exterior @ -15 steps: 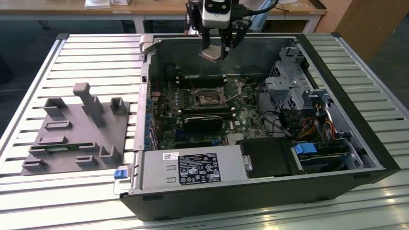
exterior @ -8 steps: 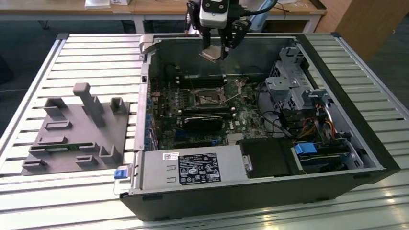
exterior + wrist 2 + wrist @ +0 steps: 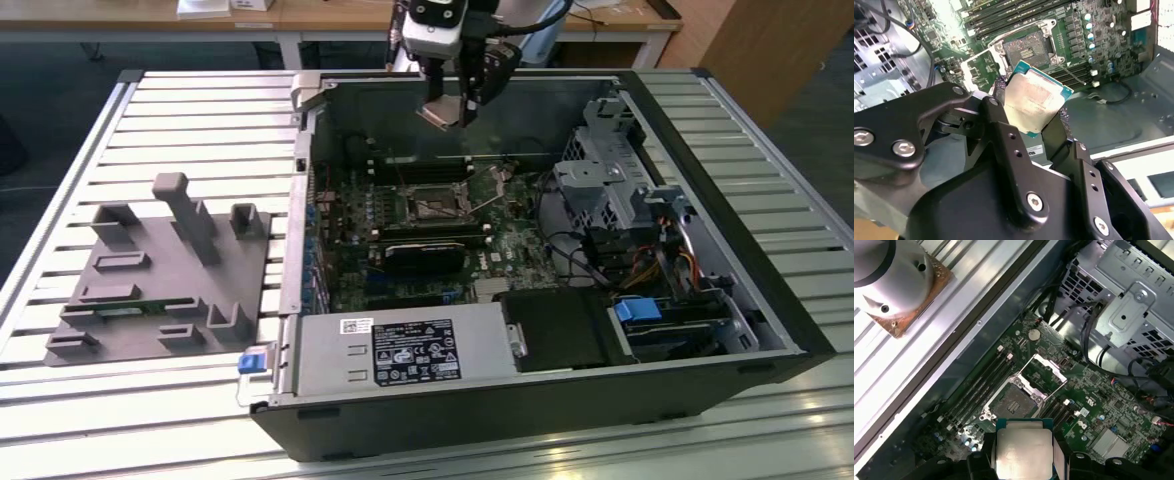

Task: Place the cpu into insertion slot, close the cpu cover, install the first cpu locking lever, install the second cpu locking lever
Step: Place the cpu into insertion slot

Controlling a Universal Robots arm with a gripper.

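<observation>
Jaws of the gripper (image 3: 1030, 114) clamp the cpu (image 3: 1038, 97) by two opposite edges, tilted, high above the open computer case (image 3: 534, 412); beneath it the insertion slot (image 3: 1014, 404) lies bare; the cpu cover (image 3: 1051, 365) stands swung open beside it.

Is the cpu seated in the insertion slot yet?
No, in the second wrist view the gripper holds the cpu clear of the bare insertion slot.

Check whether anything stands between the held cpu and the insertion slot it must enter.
Nothing visible does. The fingers hold the cpu in the air above the board; the insertion slot has its pin field bare, with the cpu cover swung open beside it.
</observation>
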